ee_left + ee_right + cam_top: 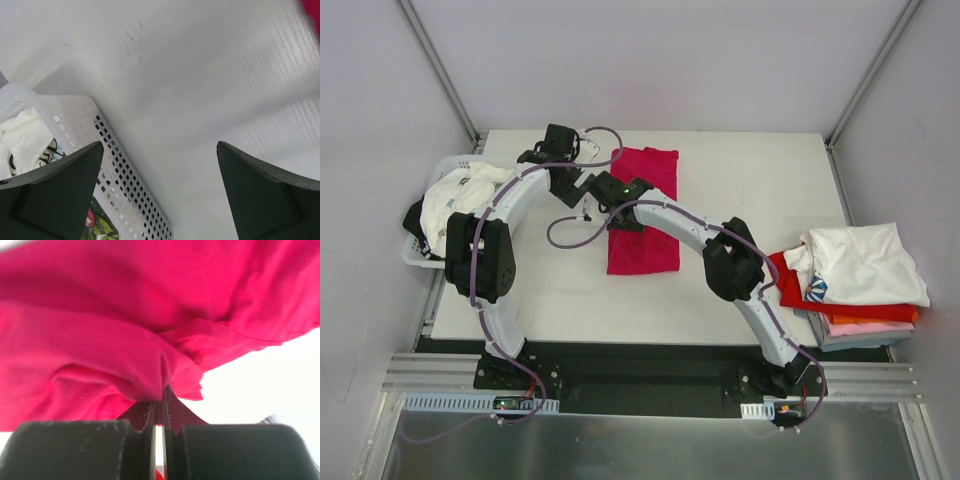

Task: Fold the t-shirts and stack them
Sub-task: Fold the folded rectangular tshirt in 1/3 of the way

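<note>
Near the upper middle of the overhead frame, the crimson-magenta t-shirt [645, 245] is laid on the table [750, 190] as a long narrow strip running up and down the picture, and its folding is judged to be the step in hand. The right gripper [161, 396] is shown in its wrist view with its fingers pressed together on a small ridge of the crimson cloth, while the rest of the shirt fills the upper part of that view. From above, the pinch is placed well in from the strip's left edge, roughly midway along it (the exact spot is hidden under the wrist). The left gripper [159, 146] is held spread wide with nothing between its fingers, over bare table to the left of the shirt. Only a sliver of crimson is caught in the upper right corner of its view, and the white basket [125, 170] is seen at lower left. A further fold is judged to be called for: the pinched cloth would have to be lifted just clear of the layer beneath and carried across so that edges are matched, without dragging the strip askew. At the right edge of the overhead frame a stack of folded t-shirts [865, 285], white on top, is seen well apart from both grippers.
</note>
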Controlling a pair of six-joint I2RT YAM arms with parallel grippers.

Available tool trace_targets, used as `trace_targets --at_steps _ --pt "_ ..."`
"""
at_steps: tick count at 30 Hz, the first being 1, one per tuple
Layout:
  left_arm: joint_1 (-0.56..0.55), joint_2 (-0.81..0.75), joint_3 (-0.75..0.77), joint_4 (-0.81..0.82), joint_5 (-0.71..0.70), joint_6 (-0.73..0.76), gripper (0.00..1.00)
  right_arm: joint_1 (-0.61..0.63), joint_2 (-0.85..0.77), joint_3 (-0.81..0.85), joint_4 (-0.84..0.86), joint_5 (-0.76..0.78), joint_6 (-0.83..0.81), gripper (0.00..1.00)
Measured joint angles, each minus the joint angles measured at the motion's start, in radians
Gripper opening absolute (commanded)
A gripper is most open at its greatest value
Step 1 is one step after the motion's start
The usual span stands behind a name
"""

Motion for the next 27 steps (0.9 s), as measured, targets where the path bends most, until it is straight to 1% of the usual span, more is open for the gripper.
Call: trace_targets --at_steps 4,14,20,23,25,27 --pt "0.000 0.000 0.000 0.000 -0.001 -0.002 0.97 0.002 0.000 0.013 0.030 0.045 -0.020 0.02" --pt "0.000 0.000 0.000 0.000 -0.006 -0.006 0.97 0.016 0.023 0.013 0.106 0.126 -0.082 0.13" --pt "0.006 0.000 0.000 0.000 -0.026 -0.006 0.97 0.024 0.023 -0.018 0.188 0.151 -0.124 0.15" --pt "0.007 0.000 0.000 0.001 -0.032 -0.005 0.97 0.027 0.024 -0.029 0.222 0.158 -0.142 0.18" --pt "0.007 0.000 0.000 0.002 -0.038 -0.005 0.97 0.027 0.024 -0.039 0.245 0.162 -0.159 0.28" --pt "0.007 0.000 0.000 0.005 -0.046 -0.005 0.97 0.029 0.024 -0.054 0.282 0.166 -0.175 0.34"
